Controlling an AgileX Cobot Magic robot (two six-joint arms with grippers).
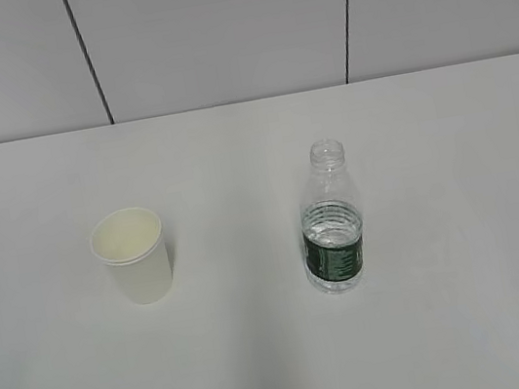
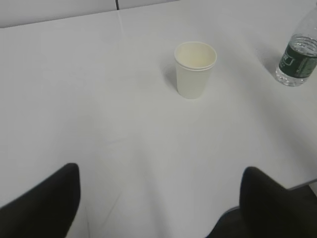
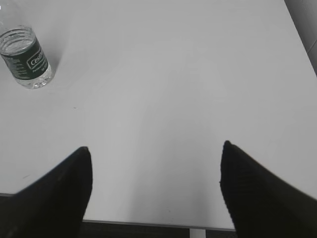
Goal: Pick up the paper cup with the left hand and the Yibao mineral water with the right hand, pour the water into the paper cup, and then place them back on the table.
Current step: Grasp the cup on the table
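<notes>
The paper cup [image 1: 133,255] stands upright and empty on the white table [image 1: 265,352], left of centre; it also shows in the left wrist view [image 2: 194,69]. The Yibao mineral water [image 1: 330,221], a clear uncapped bottle with a green label, stands upright to the cup's right; it shows at the edge of the left wrist view [image 2: 298,54] and in the right wrist view [image 3: 25,57]. My left gripper [image 2: 161,171] is open and empty, well short of the cup. My right gripper [image 3: 156,151] is open and empty near the table's front edge, right of the bottle. Neither arm shows in the exterior view.
A grey panelled wall [image 1: 214,34] with dark seams runs behind the table. The table's front edge [image 3: 148,224] lies just under my right gripper, and its right edge [image 3: 299,34] shows in the right wrist view.
</notes>
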